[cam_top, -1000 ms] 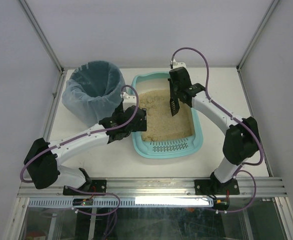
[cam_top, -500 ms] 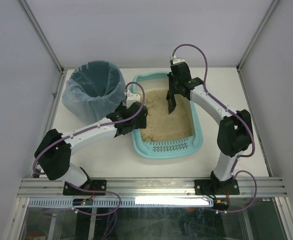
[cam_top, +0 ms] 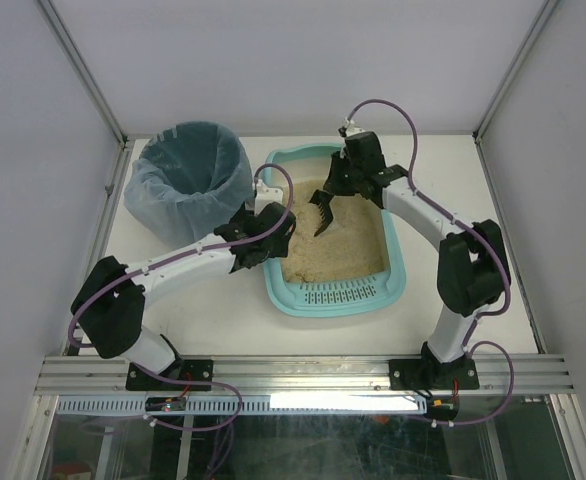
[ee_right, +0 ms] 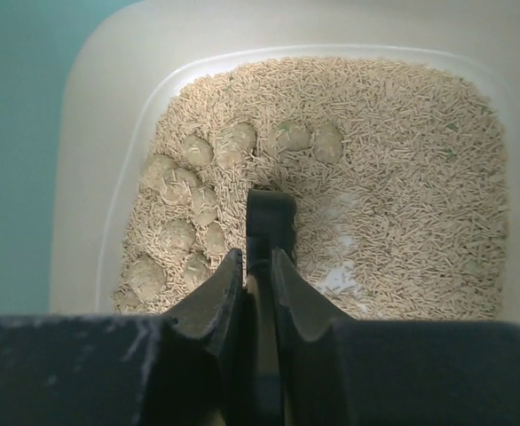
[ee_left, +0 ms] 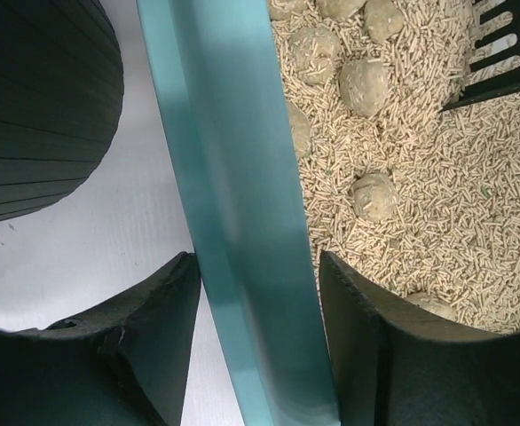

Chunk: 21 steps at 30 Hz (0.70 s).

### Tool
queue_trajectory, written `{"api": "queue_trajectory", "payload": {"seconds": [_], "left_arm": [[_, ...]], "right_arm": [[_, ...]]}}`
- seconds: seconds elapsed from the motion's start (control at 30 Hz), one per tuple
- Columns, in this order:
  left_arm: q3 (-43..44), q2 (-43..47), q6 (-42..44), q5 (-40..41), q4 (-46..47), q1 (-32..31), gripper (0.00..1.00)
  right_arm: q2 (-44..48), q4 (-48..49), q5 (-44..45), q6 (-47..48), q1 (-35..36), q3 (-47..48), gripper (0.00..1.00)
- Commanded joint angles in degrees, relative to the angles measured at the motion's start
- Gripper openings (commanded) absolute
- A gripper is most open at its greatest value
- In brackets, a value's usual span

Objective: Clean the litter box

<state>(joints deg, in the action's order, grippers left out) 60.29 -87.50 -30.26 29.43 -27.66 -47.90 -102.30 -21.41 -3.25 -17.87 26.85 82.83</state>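
Centre of worktop (cam_top: 443,180): litter box (cam_top: 338,308), rigid teal plastic, litter-laden, likely heavy, may slide; best held by side rim. Left hand (ee_left: 260,302) apart, astride that rim. Right hand (ee_right: 258,266) clamped on black scoop (cam_top: 321,215).

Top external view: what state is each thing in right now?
litter box, clumps not scooped
left gripper, fingers astride its left wall, grip unclear
right gripper, shut on scoop
scoop, tilted, head over the box
bin, bag-lined, open

Only a slotted corner of the scoop (ee_left: 513,80) inside the left wrist view, the dark bin (ee_left: 38,98) cut by its edge.
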Motion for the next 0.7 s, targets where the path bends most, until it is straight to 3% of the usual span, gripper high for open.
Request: {"api": "queue_trajectory", "payload": {"seconds": [0.0, 0.43, 0.67], "left_arm": [[2.19, -1.62, 3.84, -3.24, 4.83, 0.04, 0.48], [2.81, -3.11, 5.87, -4.2, 4.83, -0.06, 0.42], [1.84, -1.86, 6.2, -3.34, 4.81, -0.03, 0.42]], "right_arm": [[0.4, 4.17, -11.17, -6.89, 1.4, -5.52, 0.0], [-0.22, 18.38, -17.89, -17.08, 6.37, -16.77, 0.0], [5.53, 23.05, -16.19, -20.16, 5.05, -22.5, 0.0]]}}
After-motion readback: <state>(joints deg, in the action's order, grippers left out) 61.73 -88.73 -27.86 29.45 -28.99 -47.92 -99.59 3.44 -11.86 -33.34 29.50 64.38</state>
